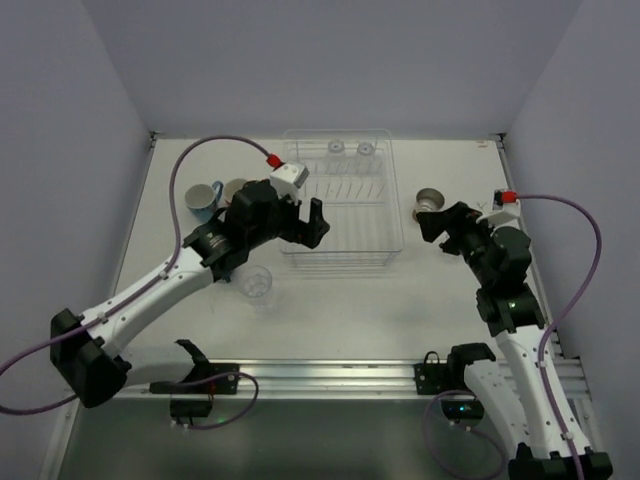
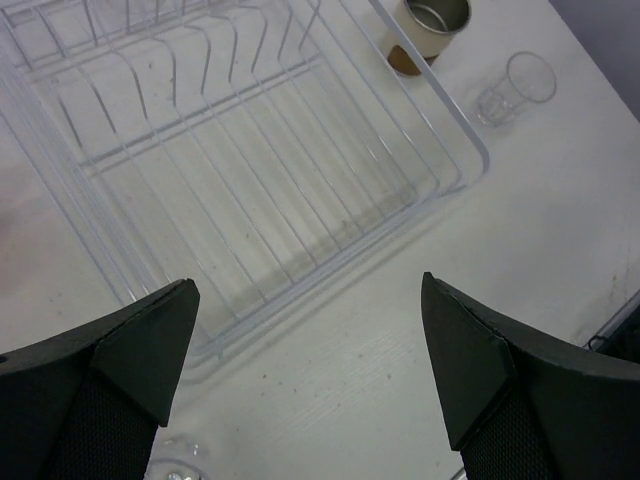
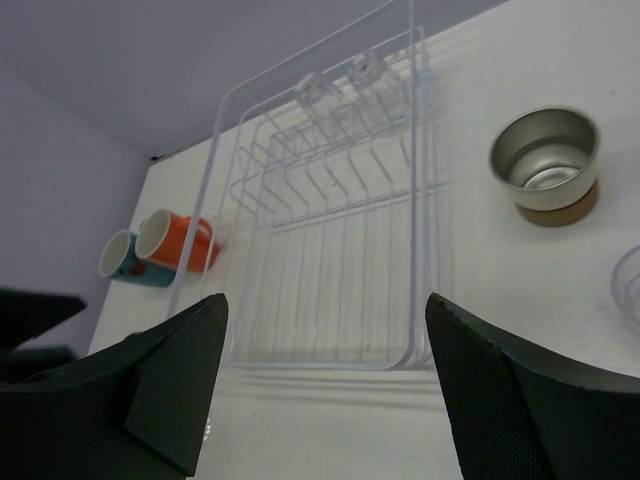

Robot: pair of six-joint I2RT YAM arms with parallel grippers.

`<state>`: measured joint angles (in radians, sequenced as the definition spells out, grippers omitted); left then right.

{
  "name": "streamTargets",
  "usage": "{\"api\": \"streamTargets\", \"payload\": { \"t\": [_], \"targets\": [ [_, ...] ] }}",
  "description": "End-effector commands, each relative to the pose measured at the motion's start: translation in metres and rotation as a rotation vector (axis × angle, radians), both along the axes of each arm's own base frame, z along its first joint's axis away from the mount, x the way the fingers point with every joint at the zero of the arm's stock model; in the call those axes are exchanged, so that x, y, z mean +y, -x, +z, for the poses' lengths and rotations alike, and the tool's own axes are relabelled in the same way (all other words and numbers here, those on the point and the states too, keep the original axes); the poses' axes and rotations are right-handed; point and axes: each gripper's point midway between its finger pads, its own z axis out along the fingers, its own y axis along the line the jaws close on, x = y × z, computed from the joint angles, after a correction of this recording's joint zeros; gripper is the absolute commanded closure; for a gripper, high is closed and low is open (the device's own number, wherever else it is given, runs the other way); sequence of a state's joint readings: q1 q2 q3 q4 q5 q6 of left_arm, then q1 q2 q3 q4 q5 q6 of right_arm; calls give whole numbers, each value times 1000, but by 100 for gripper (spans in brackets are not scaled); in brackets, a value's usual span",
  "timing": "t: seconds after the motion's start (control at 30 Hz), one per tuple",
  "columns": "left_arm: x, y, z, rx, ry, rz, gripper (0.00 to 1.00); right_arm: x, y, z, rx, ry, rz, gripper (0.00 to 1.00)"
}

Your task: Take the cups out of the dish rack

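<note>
The dish rack (image 1: 342, 205) of clear wire stands at the table's middle. Two clear tumblers (image 1: 337, 147) (image 1: 366, 149) stand upside down at its far end; its near part is bare (image 2: 250, 150). A blue mug (image 1: 202, 198) and an orange mug (image 3: 182, 241) lie left of the rack. A brown cup (image 1: 430, 200) with a metal inside stands right of it (image 3: 547, 160), a clear tumbler (image 2: 520, 84) beside it. Another tumbler (image 1: 257, 284) stands on the table near the rack's near-left corner. My left gripper (image 1: 306, 225) is open and empty over the rack's near-left edge (image 2: 305, 365). My right gripper (image 1: 433, 227) is open and empty (image 3: 325, 380), just near of the brown cup.
Grey walls close in the table on the left, back and right. A metal rail (image 1: 330, 375) runs along the near edge between the arm bases. The left arm's dark body (image 3: 30, 320) shows at the left of the right wrist view.
</note>
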<state>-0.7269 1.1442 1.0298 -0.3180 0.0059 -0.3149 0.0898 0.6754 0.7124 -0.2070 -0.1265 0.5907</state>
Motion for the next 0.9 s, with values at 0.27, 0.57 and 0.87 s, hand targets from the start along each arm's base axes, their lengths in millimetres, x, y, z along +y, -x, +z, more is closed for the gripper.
{"api": "streamTargets", "payload": {
  "t": [0.27, 0.57, 0.87],
  "targets": [
    [-65, -168, 5, -79, -91, 338, 0, 62, 46, -12, -69, -154, 305, 19],
    [-85, -274, -37, -156, -213, 517, 2, 70, 66, -16, -72, -138, 389, 20],
    [-70, -337, -64, -248, -195, 617, 11, 81, 85, -17, -57, -127, 492, 21]
  ]
}}
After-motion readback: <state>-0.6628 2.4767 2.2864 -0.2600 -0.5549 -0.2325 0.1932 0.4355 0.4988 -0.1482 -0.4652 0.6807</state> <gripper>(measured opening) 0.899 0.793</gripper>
